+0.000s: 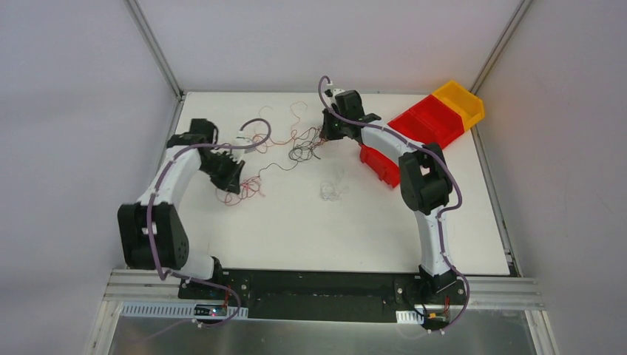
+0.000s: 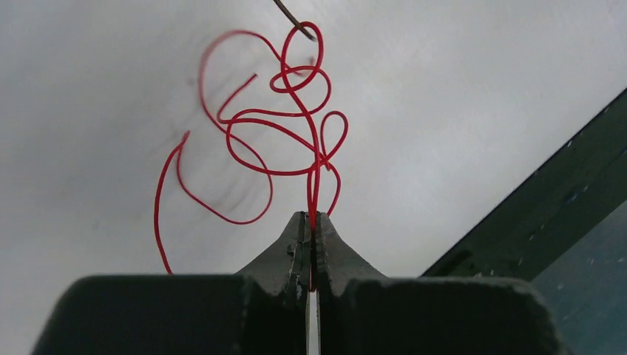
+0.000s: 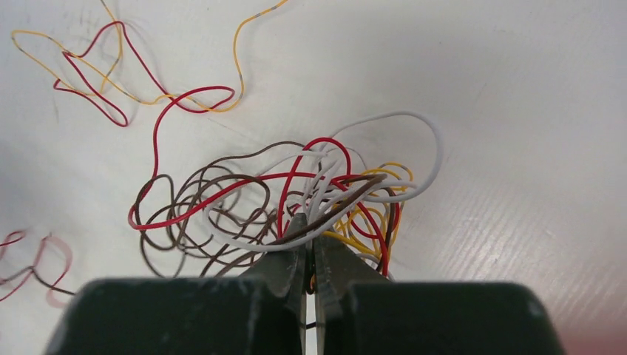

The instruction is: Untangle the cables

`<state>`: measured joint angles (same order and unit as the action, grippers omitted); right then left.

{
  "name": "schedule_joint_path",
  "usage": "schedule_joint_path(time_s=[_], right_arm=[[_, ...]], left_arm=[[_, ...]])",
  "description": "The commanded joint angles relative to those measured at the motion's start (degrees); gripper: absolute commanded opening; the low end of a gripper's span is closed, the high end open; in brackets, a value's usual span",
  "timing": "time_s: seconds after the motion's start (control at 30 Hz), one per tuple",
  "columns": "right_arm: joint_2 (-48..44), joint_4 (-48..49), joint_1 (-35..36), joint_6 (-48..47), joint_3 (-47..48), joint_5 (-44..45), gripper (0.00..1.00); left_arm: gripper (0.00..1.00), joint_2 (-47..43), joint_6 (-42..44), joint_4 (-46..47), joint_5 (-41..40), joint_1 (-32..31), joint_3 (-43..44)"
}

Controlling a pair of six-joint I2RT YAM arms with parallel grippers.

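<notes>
Cables (image 3: 310, 185) pinched in right claw (image 3: 310, 244) | red strand (image 2: 316, 166) pinched in left claw (image 2: 311, 225)

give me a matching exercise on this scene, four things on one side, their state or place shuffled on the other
1. left tool
2. right tool
3. yellow bin
4. yellow-orange wire

a. far right corner of the table
b. shut on the mixed tangle
c. lying loose, no tool on it
d. shut on a single red wire

Pairs: 1-d, 2-b, 3-a, 4-c
</notes>
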<state>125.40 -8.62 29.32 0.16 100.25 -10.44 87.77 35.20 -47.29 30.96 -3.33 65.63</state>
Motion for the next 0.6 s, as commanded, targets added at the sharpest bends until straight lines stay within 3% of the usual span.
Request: schedule_joint_path(time_s=[0.0,0.27,0.37,0.47,0.5,0.53,0.57], right_arm=[[-1.6,-1.4,-0.2,-3.4,-0.4,2.0,0.00],[-2.4,-2.5,-0.2,-4.5,-0.1,5.1,0.00],[-2.3,-3.8,-0.4,-4.2,0.5,-1.9,0.00],[-2.8,-3.9,1.0,-2.5,0.5,-9.8,0.00],[-3.2,-4.3,1.8,-2.4,0.5,-13.0,0.05],[-4.1,-5.4,2.3,-2.5,0.6,-15.2,0.20],[-5.0,-7.0,2.4,-2.7,0.6,-16.3,0.41]], left_arm=[[0.00,-7.8,24.9,-21.0,0.2,6.8,-4.2],[0.00,-9.6,31.9,-26.6,-2.5,9.6,-6.4],[0.00,-11.6,32.8,-22.9,-3.6,11.9,-8.7],[0.00,-9.9,25.7,-17.6,1.4,11.8,-6.2],[0.00,-8.2,22.6,-16.0,3.8,11.8,-3.8],[0.00,-6.9,17.9,-14.3,5.7,11.9,-2.2],[0.00,-6.0,14.5,-12.0,7.1,11.8,-0.8]])
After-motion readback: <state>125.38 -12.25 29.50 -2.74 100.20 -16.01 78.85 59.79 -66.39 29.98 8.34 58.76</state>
